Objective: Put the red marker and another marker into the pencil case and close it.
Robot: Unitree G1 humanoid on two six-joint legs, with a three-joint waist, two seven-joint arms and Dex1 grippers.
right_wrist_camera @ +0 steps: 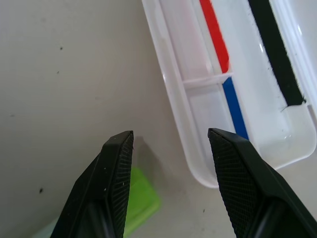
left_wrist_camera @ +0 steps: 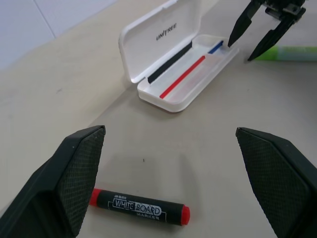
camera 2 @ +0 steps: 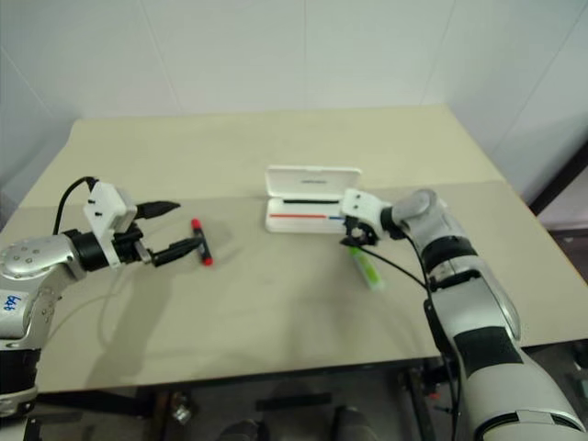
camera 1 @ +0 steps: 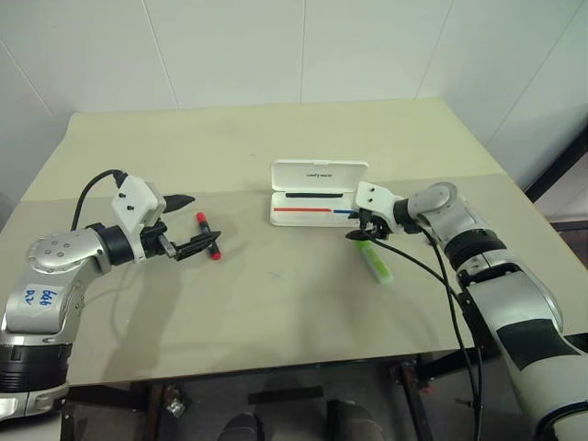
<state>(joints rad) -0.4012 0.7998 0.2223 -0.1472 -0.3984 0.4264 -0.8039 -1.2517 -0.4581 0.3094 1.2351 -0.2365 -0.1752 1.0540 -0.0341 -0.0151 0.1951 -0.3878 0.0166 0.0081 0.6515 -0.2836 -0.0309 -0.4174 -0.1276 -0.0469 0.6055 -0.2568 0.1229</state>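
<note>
Red marker (camera 1: 208, 236) lies flat on the table (camera 1: 276, 138), well to the left of the pencil case (camera 1: 315, 193), and neither marker is in the case yet. It sits just beyond the left tool (camera 1: 188, 225), whose two black fingers stand wide apart and hold nothing. The case rests open near the middle of the table, lid tipped back, tray bare apart from its red and blue stripe and a black strip along the hinge side. Just beside the case's right end hovers the right tool (camera 1: 360, 230), its fingers partly spread with nothing between them; the green highlighter (camera 1: 376, 262) lies on the table directly below and nearer the robot than the case, one end under that tool.

The risk here, as a judgement, is at the right side. That tool straddles the gap between the highlighter's end and the corner of the tray, so a descent slightly off line could pinch the case wall or nudge the light plastic case across the table. Gripping the highlighter only at its tip could let it pivot or slip out. On the left, the slim marker could roll away if one finger reaches it first.

Readable writing: the lid's inner face says "UNITREE", and the marker's barrel reads "WHITEBOARD MARKER".
</note>
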